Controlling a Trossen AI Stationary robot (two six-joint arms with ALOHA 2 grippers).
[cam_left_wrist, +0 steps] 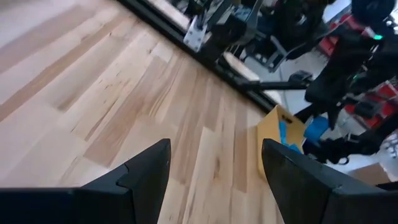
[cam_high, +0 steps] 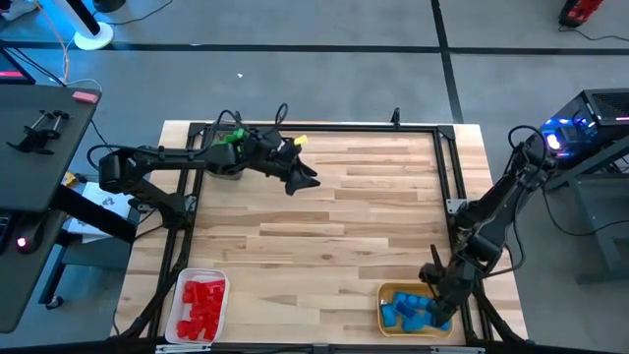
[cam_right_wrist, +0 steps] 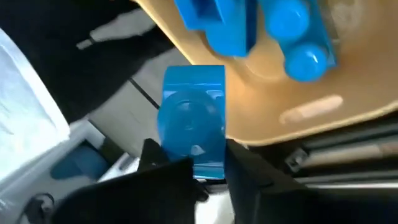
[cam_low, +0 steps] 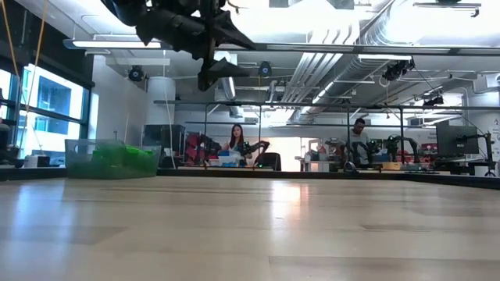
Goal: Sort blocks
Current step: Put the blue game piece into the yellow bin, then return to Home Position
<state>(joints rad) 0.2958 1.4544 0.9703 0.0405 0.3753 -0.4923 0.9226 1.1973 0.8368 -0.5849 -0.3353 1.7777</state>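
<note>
A small blue plastic toy brick [cam_right_wrist: 193,134] sits pinched between the two dark fingers of the right tool [cam_right_wrist: 189,165], which is closed on it just over the edge of the yellow tray [cam_high: 385,317] at the desk's near right corner. More blue plastic bricks [cam_high: 411,309] lie heaped inside that tray, and in the right wrist view two of them [cam_right_wrist: 267,28] rest on its tan floor just beyond the held one. At the near left corner a white tray [cam_high: 180,295] holds a pile of red plastic bricks [cam_high: 202,306]. Green plastic bricks [cam_low: 117,161] fill a clear bin [cam_low: 111,158] at the far left edge of the light wooden desk [cam_high: 334,226]. The left tool [cam_left_wrist: 214,171] hangs above the bare boards near that bin, its fingers spread apart and empty.
</note>
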